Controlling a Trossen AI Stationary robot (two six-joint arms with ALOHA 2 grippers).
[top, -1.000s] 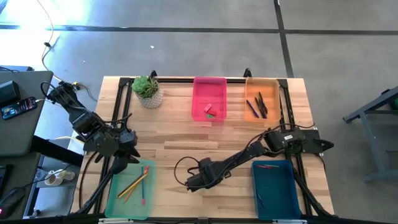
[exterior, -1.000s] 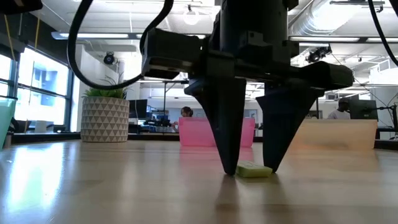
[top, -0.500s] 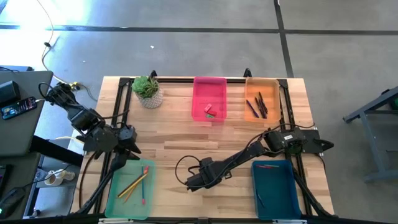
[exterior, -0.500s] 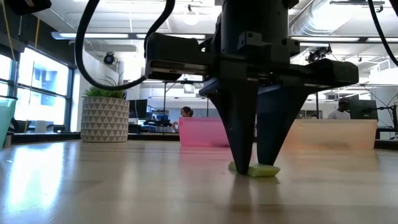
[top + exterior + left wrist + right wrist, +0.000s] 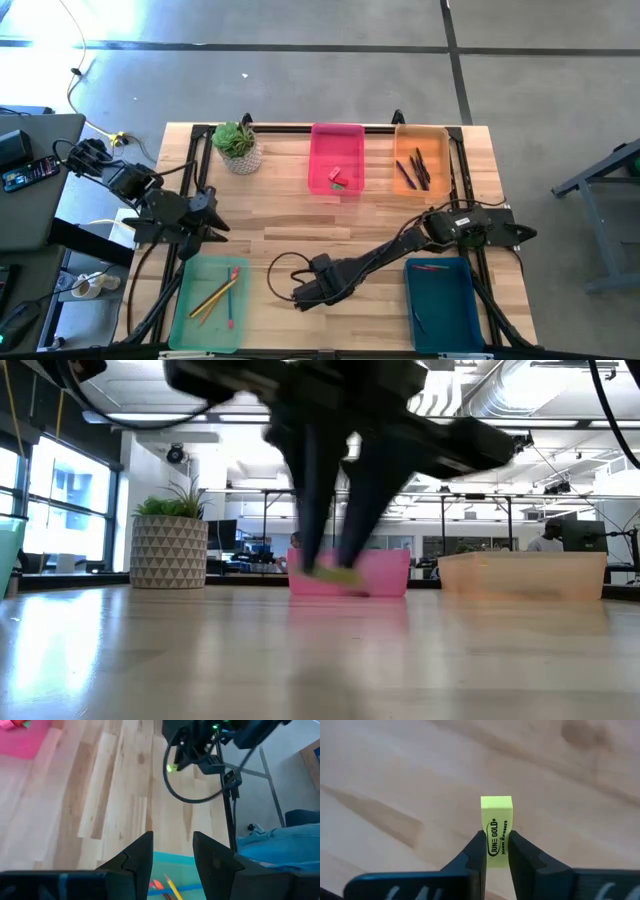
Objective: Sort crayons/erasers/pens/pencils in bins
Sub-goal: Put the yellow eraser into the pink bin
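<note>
High view: overhead, straight down, whole table (image 5: 300, 215). Low view: table-top level, facing pink bin (image 5: 375, 575). Left wrist: looks past fingers (image 5: 142, 857) across table, far. Right wrist: close; eraser (image 5: 496, 830) between fingertips, shared with low view.

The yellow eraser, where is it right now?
The yellow eraser is pinched in the right gripper, lifted off the table's near middle, between the green bin and the teal bin.
</note>
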